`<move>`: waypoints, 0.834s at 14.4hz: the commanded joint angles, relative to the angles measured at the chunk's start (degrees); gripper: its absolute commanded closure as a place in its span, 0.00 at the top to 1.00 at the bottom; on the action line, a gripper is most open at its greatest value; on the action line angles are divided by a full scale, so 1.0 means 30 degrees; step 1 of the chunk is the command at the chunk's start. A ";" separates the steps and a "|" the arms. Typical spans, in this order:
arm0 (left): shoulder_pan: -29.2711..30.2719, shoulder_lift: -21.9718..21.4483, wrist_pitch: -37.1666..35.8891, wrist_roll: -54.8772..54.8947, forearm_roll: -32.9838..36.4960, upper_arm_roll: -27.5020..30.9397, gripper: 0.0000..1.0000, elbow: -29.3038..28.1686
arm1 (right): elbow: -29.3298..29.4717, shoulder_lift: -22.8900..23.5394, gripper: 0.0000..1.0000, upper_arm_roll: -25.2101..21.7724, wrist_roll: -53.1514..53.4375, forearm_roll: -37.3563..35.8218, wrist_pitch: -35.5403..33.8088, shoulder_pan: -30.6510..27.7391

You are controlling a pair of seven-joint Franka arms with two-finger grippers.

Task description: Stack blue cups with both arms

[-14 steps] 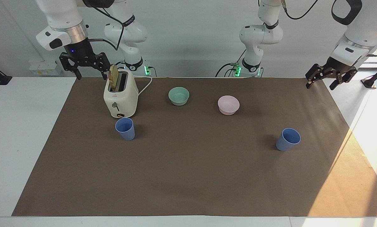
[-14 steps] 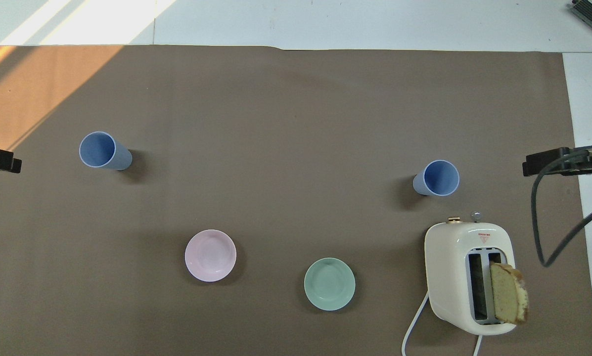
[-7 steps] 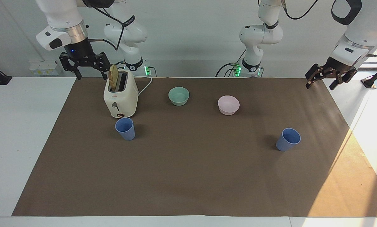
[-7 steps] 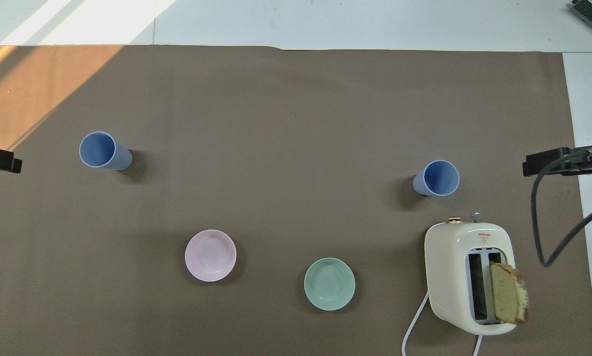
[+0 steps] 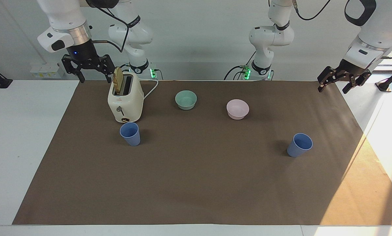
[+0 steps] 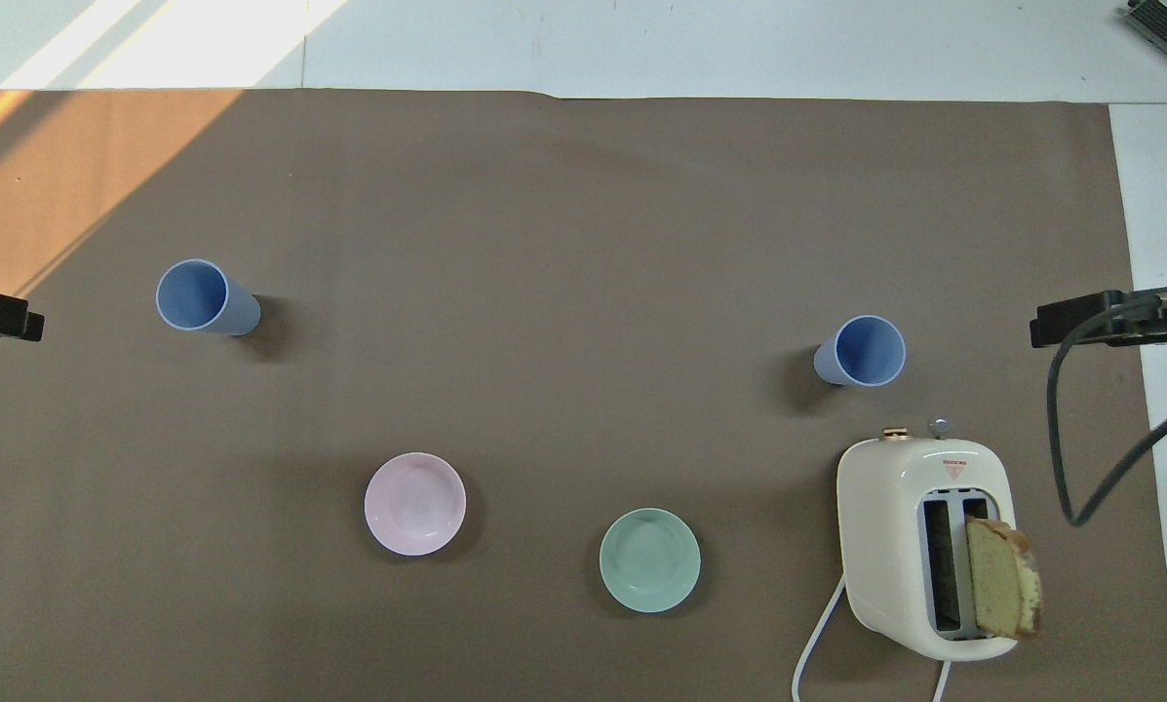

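Two blue cups stand upright and well apart on the brown mat. One cup (image 5: 130,133) (image 6: 861,351) is just farther from the robots than the toaster, toward the right arm's end. The other cup (image 5: 300,145) (image 6: 203,297) stands alone toward the left arm's end. My right gripper (image 5: 96,76) hangs open and empty above the mat's edge at the right arm's end, beside the toaster. Over the mat's edge at the left arm's end, my left gripper (image 5: 334,88) is raised, open and holding nothing. Neither gripper touches a cup.
A cream toaster (image 5: 125,101) with a slice of toast (image 5: 118,80) sticking up and a white cord stands near the right gripper. A mint-green bowl (image 5: 186,99) and a pale pink bowl (image 5: 237,109) sit nearer to the robots than the cups.
Both grippers have stayed still. The cups, bowls and toaster have not moved.
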 commanded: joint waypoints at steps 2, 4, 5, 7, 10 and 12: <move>-0.0194 -0.0279 0.0045 -0.0301 0.0114 -0.0045 1.00 -0.0082 | -0.0174 -0.0240 1.00 0.0092 0.0269 0.0018 0.0041 -0.0145; -0.0195 -0.0250 0.0367 -0.0009 0.0114 -0.0045 1.00 -0.0111 | -0.0174 -0.0240 1.00 0.0092 0.0269 0.0018 0.0041 -0.0145; -0.0195 -0.0163 0.0572 -0.0037 0.0085 -0.0045 1.00 -0.0112 | -0.0174 -0.0240 1.00 0.0092 0.0269 0.0018 0.0041 -0.0145; -0.0195 0.0072 0.1214 0.0021 0.0055 -0.0045 1.00 -0.0199 | -0.0174 -0.0240 1.00 0.0092 0.0269 0.0018 0.0041 -0.0145; -0.0078 0.0335 0.2651 0.0080 0.0055 -0.0016 1.00 -0.0842 | -0.0174 -0.0240 1.00 0.0092 0.0269 0.0018 0.0041 -0.0145; 0.0039 0.0802 0.3411 0.0719 0.0026 -0.0016 1.00 -0.1310 | -0.0174 -0.0240 1.00 0.0092 0.0269 0.0018 0.0070 -0.0145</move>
